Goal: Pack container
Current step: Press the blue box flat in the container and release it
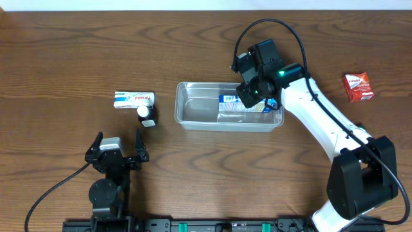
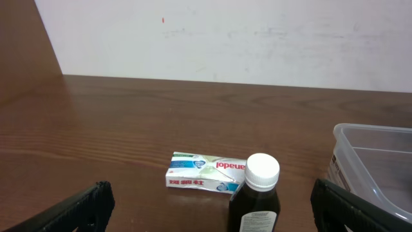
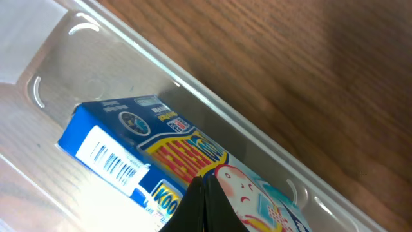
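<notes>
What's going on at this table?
A robot is packing a clear tub. The right fingers look closed, down by a blue box lying inside it. The left fingers are open, off to the side. A white box, a dark bottle and a red box sit outside on the table.

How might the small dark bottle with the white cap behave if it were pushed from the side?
The bottle stands upright and looks taller than wide, so a high push may tip it. Its body seems rigid and smooth, possibly slippery; once down, it could roll.
</notes>
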`<state>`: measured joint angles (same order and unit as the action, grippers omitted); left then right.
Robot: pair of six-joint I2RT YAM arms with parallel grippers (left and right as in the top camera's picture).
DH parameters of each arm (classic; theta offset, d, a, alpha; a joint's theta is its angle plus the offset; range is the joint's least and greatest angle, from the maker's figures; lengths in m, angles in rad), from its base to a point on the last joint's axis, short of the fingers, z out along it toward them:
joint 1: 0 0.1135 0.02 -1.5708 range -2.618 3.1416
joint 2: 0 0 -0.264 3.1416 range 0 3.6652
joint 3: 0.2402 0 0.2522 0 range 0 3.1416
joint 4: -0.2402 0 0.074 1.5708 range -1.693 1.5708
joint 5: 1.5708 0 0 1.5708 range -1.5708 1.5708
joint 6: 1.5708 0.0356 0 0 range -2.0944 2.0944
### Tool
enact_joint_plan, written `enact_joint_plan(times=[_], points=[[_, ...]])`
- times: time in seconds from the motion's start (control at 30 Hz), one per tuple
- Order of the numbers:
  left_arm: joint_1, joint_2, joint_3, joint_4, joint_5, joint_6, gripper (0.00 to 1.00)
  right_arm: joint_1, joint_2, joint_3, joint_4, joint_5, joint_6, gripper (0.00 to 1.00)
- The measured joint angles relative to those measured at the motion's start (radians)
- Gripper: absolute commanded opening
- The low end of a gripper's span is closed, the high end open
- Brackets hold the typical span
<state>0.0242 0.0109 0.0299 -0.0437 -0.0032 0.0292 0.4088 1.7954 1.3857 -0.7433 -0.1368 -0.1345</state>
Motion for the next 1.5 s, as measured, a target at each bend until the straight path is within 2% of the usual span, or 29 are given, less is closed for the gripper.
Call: enact_joint_plan(times=[0.5,0.87,1.23,1.5], points=[[0.000,0.000,0.000,0.000,0.000,0.000,0.98,0.000,0.000,0.000,-0.102,-0.021,0.000,0.01],[0.000,0.000,0.000,0.000,0.000,0.000,0.98,0.000,0.000,0.009,-0.089,-0.043,0.023,0.01],[0.000,0.000,0.000,0.000,0.000,0.000,0.98,0.000,-0.010,0.090,-0.292,-0.097,0.039,0.01],[0.000,0.000,0.000,0.000,0.000,0.000,0.98,0.000,-0.010,0.090,-0.311,-0.113,0.040,0.01]])
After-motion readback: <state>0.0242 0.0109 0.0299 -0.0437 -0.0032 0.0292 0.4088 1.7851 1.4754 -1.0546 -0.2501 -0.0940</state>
